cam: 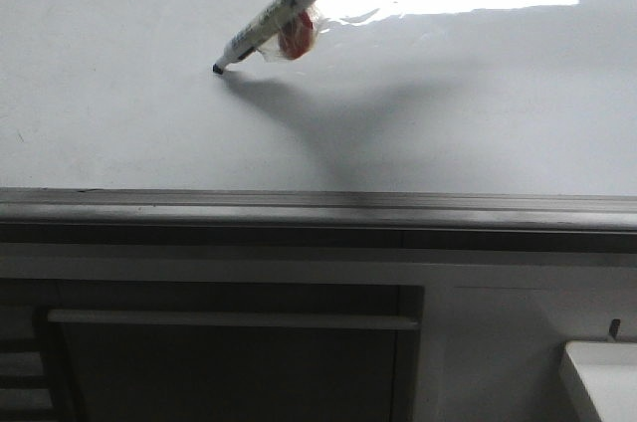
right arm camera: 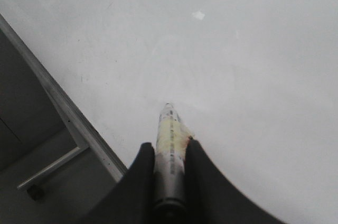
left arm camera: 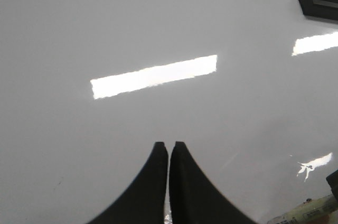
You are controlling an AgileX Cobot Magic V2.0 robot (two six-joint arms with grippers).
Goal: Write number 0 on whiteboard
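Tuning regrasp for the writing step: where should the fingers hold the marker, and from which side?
Grip the marker on its upper barrel, behind the label band, as the right gripper does now: one finger on each side of the round barrel, coming from the cap end along its axis. It slants down to the whiteboard, so that probably keeps the tip clear.

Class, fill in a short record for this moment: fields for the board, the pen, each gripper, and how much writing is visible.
Board: large glossy white whiteboard, grey metal lower rail
Pen: white marker with black tip, tilted, tip at the board surface
Right gripper: shut on the marker
Left gripper: shut, holding nothing
Writing: no stroke visible yet
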